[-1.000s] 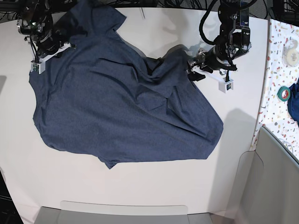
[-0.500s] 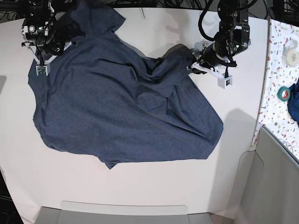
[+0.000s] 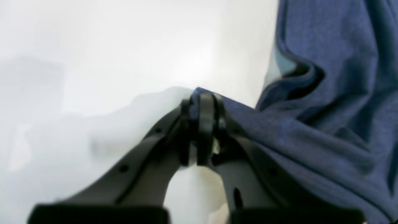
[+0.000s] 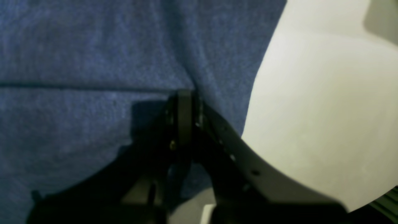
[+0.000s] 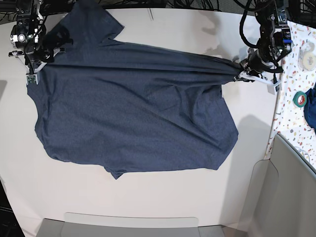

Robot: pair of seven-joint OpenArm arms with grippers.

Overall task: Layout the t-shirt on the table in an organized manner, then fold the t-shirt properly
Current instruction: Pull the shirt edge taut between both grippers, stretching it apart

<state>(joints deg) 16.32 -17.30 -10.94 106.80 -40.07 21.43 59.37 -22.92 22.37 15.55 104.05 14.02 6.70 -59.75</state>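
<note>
The dark navy t-shirt lies spread over the white table, its upper edge pulled taut between both arms. At the base view's right, my left gripper is shut on a corner of the t-shirt; the left wrist view shows the fabric pinched between the black fingertips. At the base view's upper left, my right gripper is shut on the shirt's edge. In the right wrist view its tips bite into the blue cloth beside bare table.
A narrow speckled surface runs along the right, holding a roll of green tape, a pale tape roll and a dark-blue cloth scrap. A grey panel stands at the lower right, a grey ledge along the front edge.
The left gripper closed on the bunched shirt corner and pulled it right. The right gripper shifted left. The crumpled middle is now stretched flat and taut.
</note>
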